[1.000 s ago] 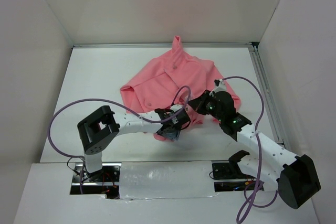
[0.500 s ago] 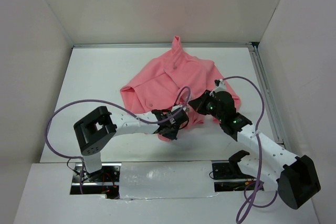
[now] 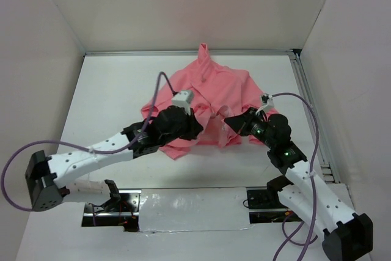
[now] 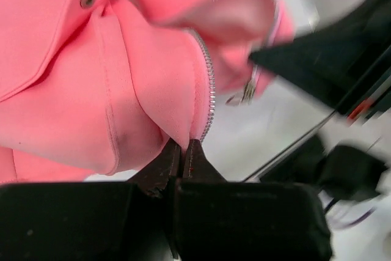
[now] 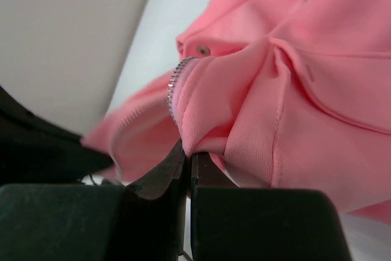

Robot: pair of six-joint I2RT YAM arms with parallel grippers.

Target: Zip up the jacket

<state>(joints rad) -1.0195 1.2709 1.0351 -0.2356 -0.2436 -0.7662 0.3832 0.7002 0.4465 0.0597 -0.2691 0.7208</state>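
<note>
The salmon-pink jacket [image 3: 208, 93] lies crumpled in the middle of the white table. My left gripper [image 3: 199, 129] is at its near hem, and in the left wrist view the gripper [image 4: 182, 146] is shut on the fabric edge just beside the silver zipper teeth [image 4: 211, 84]. A zipper pull [image 4: 247, 93] hangs on the other edge. My right gripper [image 3: 231, 121] sits at the hem a little to the right. In its wrist view the right gripper [image 5: 188, 152] is shut on a fold below a zipper row [image 5: 173, 90]. A snap button [image 5: 202, 50] shows.
White walls enclose the table [image 3: 116, 102] on three sides. A metal rail [image 3: 311, 111] runs along the right edge. Purple cables [image 3: 160, 87] loop over both arms. A silver taped strip [image 3: 189, 207] covers the near edge between the arm bases.
The left arm has swung its elbow far out to the left and its wrist has risen over the jacket. Its gripper has shut on the hem. The right arm rose slightly.
</note>
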